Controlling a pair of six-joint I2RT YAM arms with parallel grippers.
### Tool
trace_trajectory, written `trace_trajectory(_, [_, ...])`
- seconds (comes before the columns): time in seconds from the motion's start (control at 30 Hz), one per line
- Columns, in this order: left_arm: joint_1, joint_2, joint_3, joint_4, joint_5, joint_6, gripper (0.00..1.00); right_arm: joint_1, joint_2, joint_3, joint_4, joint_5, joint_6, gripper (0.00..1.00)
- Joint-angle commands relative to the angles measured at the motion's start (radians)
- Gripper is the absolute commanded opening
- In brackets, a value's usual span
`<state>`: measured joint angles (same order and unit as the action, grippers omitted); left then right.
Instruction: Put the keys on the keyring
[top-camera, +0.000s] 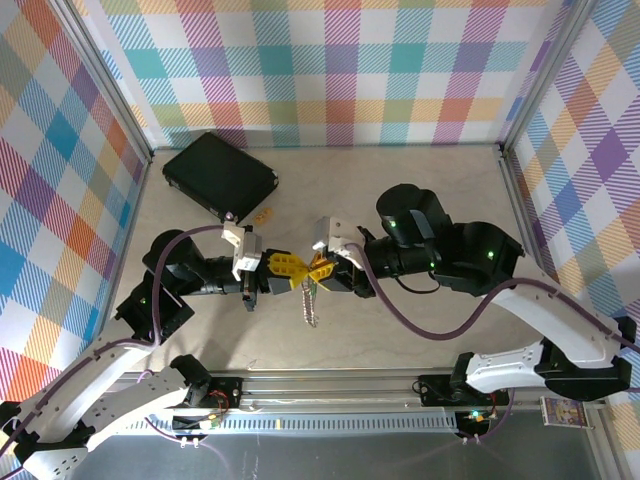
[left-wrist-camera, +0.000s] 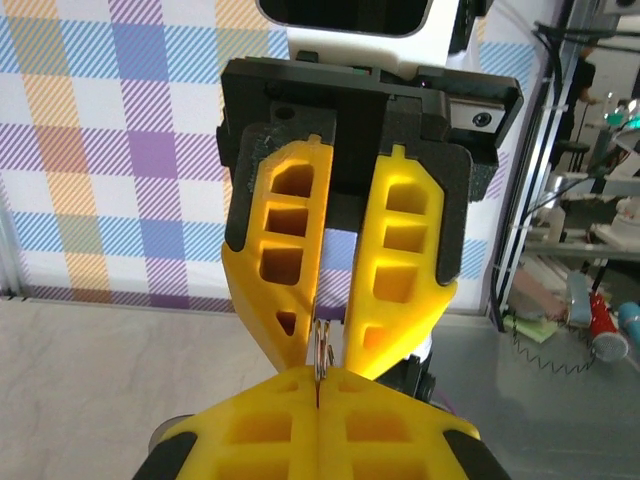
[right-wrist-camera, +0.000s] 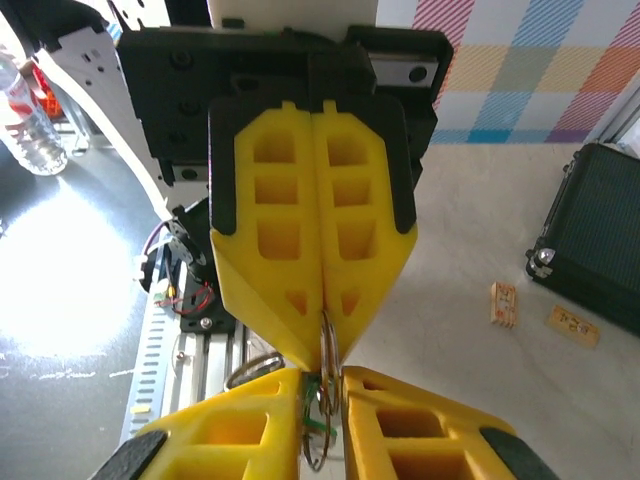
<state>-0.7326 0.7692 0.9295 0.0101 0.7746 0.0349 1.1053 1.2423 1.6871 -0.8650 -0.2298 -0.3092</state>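
Left gripper (left-wrist-camera: 318, 382) clamped on thin metal keyring (right-wrist-camera: 327, 350), steadying it above mid-desk. Right gripper (right-wrist-camera: 322, 392) jaws slightly parted around ring, probably regripping. Silver keys (top-camera: 311, 303) dangle.

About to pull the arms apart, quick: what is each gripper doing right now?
Left gripper: closed, pinching the keyring at its tips.
Right gripper: slightly open, fingers either side of the keyring.

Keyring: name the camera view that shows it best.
Right wrist: the keyring shows close up, its wire loops distinct. Left wrist gives just an edge-on metal sliver. Top external shows it tiny, with the keys dangling beneath.
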Motion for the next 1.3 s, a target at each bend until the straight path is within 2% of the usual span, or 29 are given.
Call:
trace_trajectory(0.0, [-0.002, -0.009, -0.023, 0.169, 0.038, -0.076, 0.0, 0.002, -0.03, -0.018, 0.073, -0.033, 0.041, 0.19])
trace_trajectory(0.27, [-0.003, -0.009, -0.05, 0.239, 0.039, -0.123, 0.0, 0.001, -0.039, -0.023, 0.074, -0.001, 0.044, 0.01])
trace_trajectory(0.4, [-0.004, -0.028, -0.023, 0.068, -0.012, -0.02, 0.0, 0.001, -0.018, 0.009, 0.011, 0.046, 0.013, 0.0])
trace_trajectory(0.5, [-0.002, -0.025, 0.024, -0.122, -0.078, 0.103, 0.16, 0.002, 0.028, 0.066, -0.08, 0.078, -0.025, 0.0])
trace_trajectory(0.57, [-0.002, -0.009, 0.066, -0.236, -0.103, 0.177, 0.19, 0.006, 0.065, 0.117, -0.146, 0.096, -0.047, 0.0])
trace_trajectory(0.63, [-0.003, 0.006, 0.093, -0.33, -0.132, 0.228, 0.18, 0.022, 0.101, 0.159, -0.2, 0.128, -0.072, 0.0])
trace_trajectory(0.8, [-0.005, 0.024, 0.117, -0.409, -0.177, 0.289, 0.12, 0.036, 0.149, 0.197, -0.249, 0.145, -0.091, 0.0])
trace_trajectory(0.9, [-0.007, 0.028, 0.109, -0.399, -0.187, 0.295, 0.12, 0.045, 0.173, 0.198, -0.249, 0.163, -0.091, 0.0])
trace_trajectory(1.03, [-0.009, 0.031, 0.102, -0.382, -0.187, 0.292, 0.01, 0.057, 0.19, 0.195, -0.246, 0.162, -0.093, 0.0])
trace_trajectory(1.27, [-0.011, 0.011, 0.091, -0.308, -0.163, 0.244, 0.0, 0.057, 0.182, 0.209, -0.239, 0.171, -0.059, 0.02])
